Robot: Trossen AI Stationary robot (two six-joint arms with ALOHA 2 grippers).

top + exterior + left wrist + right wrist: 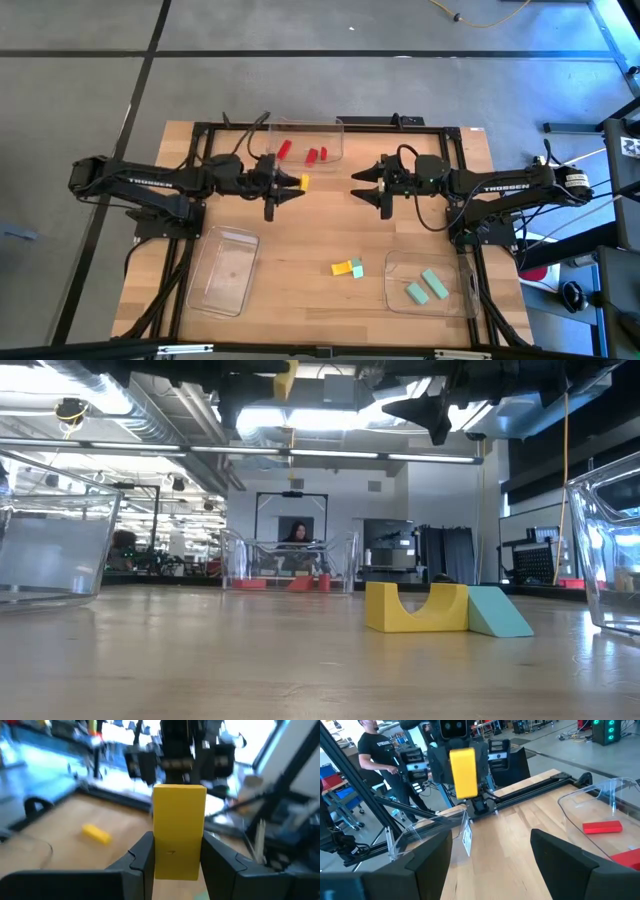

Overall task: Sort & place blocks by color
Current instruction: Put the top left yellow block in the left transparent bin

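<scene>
While gripped by left hand point(172, 862) | yellow block point(179, 830): plain rectangular bar

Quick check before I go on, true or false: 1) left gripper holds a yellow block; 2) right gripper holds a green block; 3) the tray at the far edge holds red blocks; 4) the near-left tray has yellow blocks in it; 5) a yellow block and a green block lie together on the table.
1) True: the left gripper is shut on a yellow block.
2) False: the right gripper is open and holds nothing.
3) True: far tray, red blocks.
4) False: the near-left tray shows no blocks.
5) True: yellow arch block touches green wedge.
</scene>
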